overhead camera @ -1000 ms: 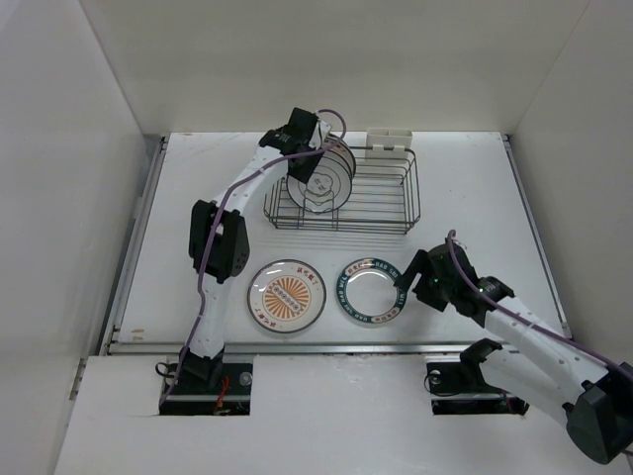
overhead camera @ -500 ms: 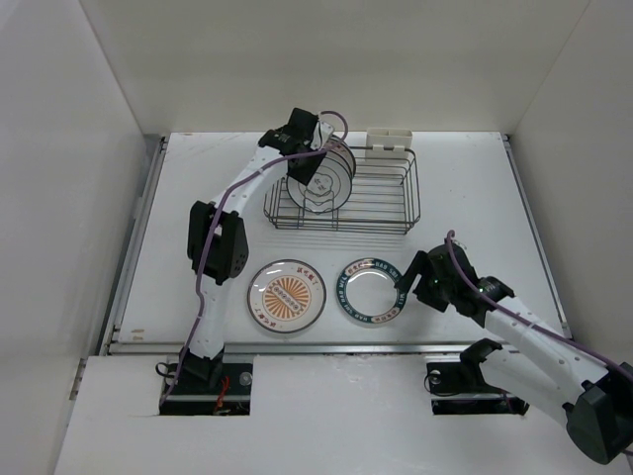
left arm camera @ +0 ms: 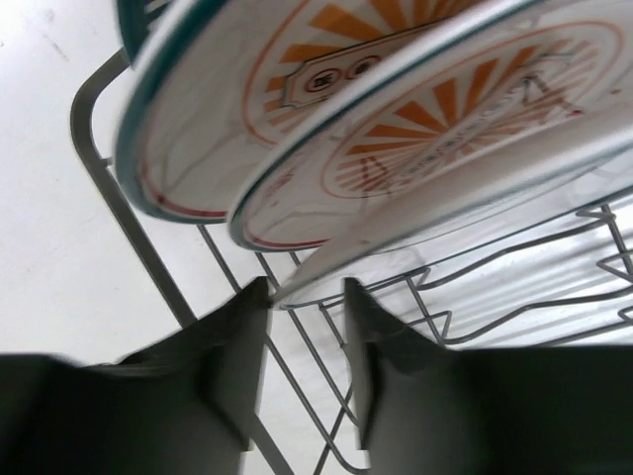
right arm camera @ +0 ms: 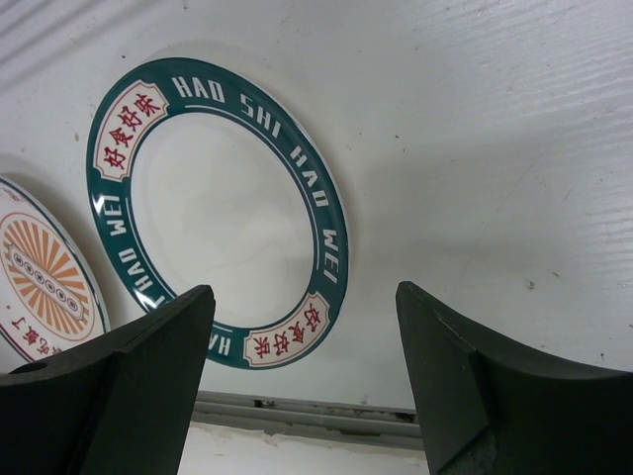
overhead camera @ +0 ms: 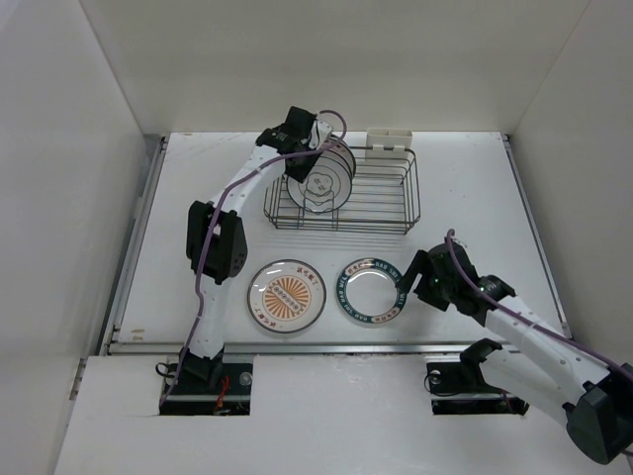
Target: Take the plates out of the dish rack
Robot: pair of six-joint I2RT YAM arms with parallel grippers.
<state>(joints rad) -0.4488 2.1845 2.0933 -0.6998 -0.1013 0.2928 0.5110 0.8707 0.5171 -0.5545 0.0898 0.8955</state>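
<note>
Left jaws sit released astride a racked plate (left arm camera: 445,139); right jaws gape over teal-rimmed plate (right arm camera: 223,213).

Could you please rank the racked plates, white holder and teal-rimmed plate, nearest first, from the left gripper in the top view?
1. Racked plates: at the left gripper, left end of the rack.
2. White holder: far edge of rack.
3. Teal-rimmed plate: lying flat, near side.

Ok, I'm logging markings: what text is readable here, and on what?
"HAO SHI HAO WEI": dark teal rim band of the round white plate on the table.
"好食好味": red, in that band's cream panels.
Flat orange sunburst plate and racked orange sunburst plates: centre characters too small or blurred.
</note>
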